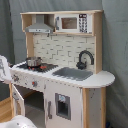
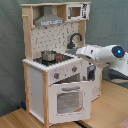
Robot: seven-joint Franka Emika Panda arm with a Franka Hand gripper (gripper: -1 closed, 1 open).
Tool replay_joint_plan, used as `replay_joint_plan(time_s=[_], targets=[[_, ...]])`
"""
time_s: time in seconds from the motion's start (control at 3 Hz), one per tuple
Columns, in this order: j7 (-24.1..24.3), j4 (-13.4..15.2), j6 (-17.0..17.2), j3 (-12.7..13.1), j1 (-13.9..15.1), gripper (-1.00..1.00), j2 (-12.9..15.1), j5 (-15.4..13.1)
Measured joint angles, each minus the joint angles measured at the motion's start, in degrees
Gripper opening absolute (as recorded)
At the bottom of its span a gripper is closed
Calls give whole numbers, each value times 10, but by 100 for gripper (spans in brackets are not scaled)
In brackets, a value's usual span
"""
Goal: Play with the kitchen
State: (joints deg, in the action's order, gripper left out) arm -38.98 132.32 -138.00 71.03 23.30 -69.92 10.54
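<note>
The kitchen (image 2: 55,65) stands on the floor, its oven door (image 2: 67,99) hanging ajar below the counter's (image 1: 97,80) front edge. Rigid, light wood by the look; best worked by its door handle (image 2: 70,89) or knobs. I cannot tell the end effector's state; only the arm shows
</note>
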Motion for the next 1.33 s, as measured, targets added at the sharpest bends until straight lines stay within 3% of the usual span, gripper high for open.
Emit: replay_joint_plan(time_s=[1.33], targets=[[-182, 20, 94, -9, -9, 100, 70, 142]])
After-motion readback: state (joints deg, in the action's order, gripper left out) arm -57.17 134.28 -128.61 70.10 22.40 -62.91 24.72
